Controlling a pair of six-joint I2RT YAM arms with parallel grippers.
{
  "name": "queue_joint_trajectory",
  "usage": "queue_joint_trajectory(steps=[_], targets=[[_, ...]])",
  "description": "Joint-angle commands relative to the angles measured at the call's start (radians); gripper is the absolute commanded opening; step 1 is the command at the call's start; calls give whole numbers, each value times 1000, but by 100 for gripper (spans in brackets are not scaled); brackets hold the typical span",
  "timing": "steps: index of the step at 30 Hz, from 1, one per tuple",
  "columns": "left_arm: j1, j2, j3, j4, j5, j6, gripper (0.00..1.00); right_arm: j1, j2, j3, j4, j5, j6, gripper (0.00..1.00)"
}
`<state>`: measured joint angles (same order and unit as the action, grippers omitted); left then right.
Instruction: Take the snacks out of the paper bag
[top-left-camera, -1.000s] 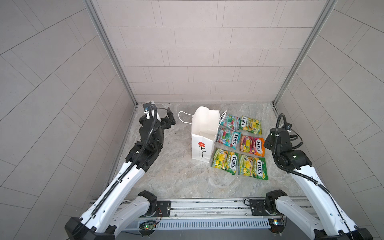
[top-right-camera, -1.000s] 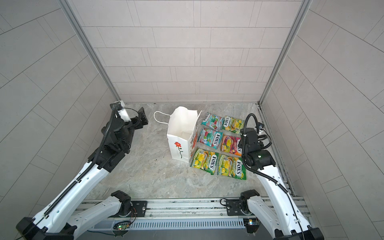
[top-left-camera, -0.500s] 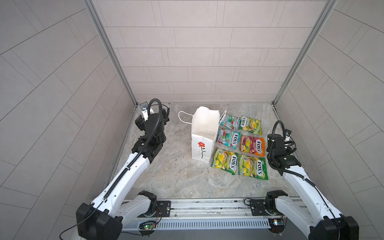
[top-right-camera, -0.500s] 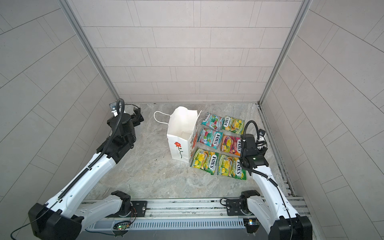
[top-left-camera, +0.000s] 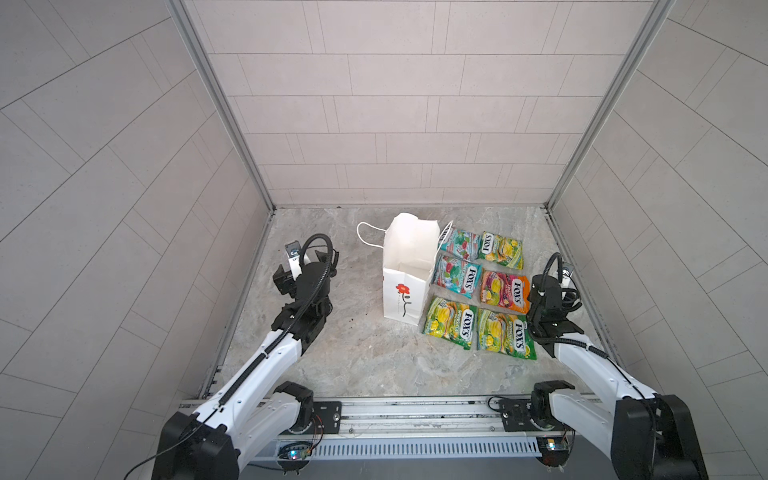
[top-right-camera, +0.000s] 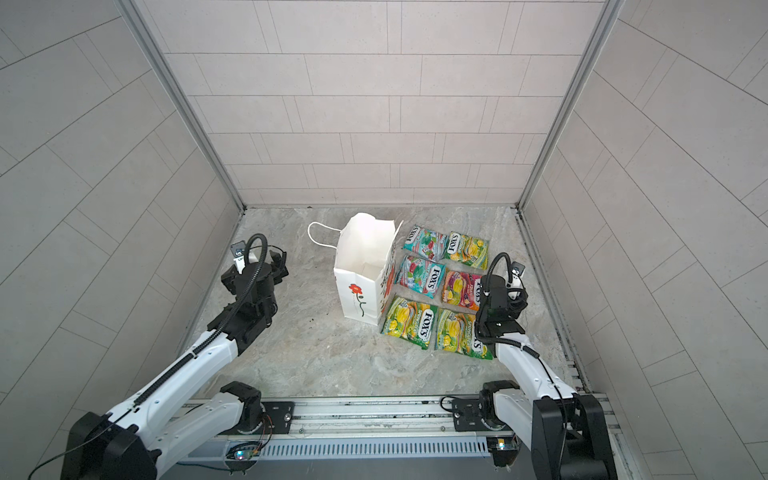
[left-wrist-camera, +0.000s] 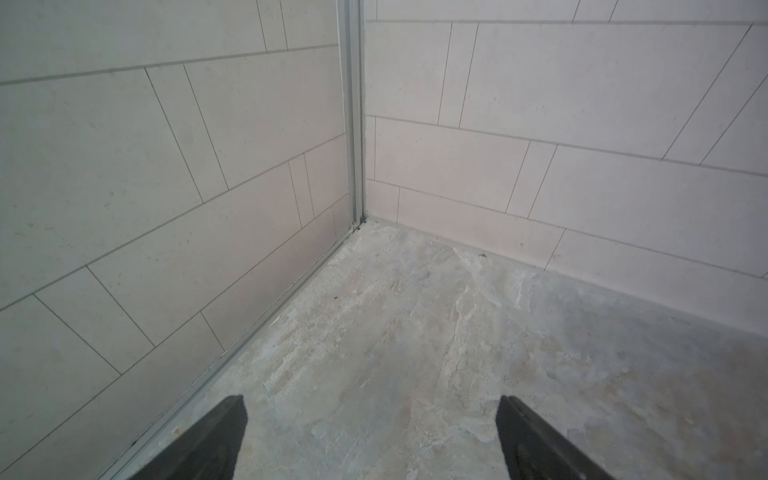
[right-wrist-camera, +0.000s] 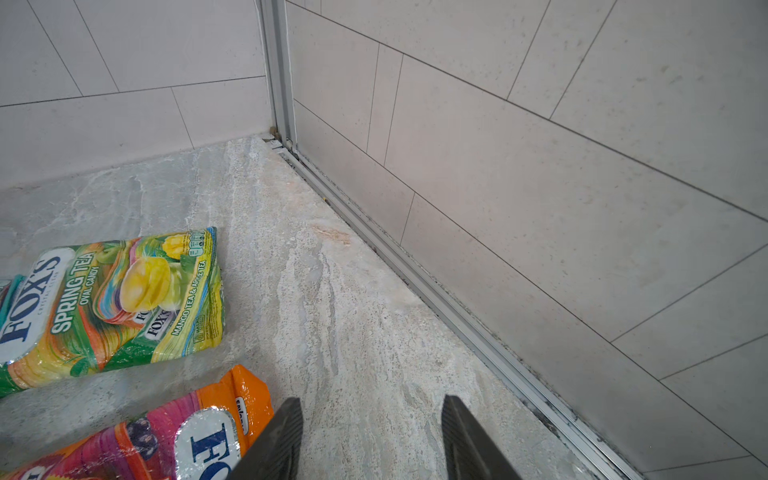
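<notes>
One paper bag (top-left-camera: 402, 299) shows in both top views, and six snack packets (top-left-camera: 505, 334) are counted beside it. All six are on one side of it, in two columns of three. The column just beside the paper bag holds two teal packets (top-left-camera: 459, 243) and one green-yellow packet (top-left-camera: 449, 322). The column farther from the paper bag holds two more green-yellow packets (top-left-camera: 500, 249) and one orange-red packet (top-left-camera: 505, 291). By colour that makes two teal, three green-yellow and one orange-red.
</notes>
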<state>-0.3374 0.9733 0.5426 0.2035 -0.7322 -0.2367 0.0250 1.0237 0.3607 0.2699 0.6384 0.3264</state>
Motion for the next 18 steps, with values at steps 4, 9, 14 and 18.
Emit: queue_joint_trajectory(steps=[4,9,14,18], targets=[[32,110,-146,305,-5,114,100,-4,82,-58,256,-32,-59,55],[83,218,-162,389,51,186,100,-4,149,-43,297,-75,-67,56],[137,303,-166,457,193,216,100,-4,218,-45,385,-144,-93,57],[190,390,-218,637,355,236,100,-4,300,-37,461,-212,-162,58]])
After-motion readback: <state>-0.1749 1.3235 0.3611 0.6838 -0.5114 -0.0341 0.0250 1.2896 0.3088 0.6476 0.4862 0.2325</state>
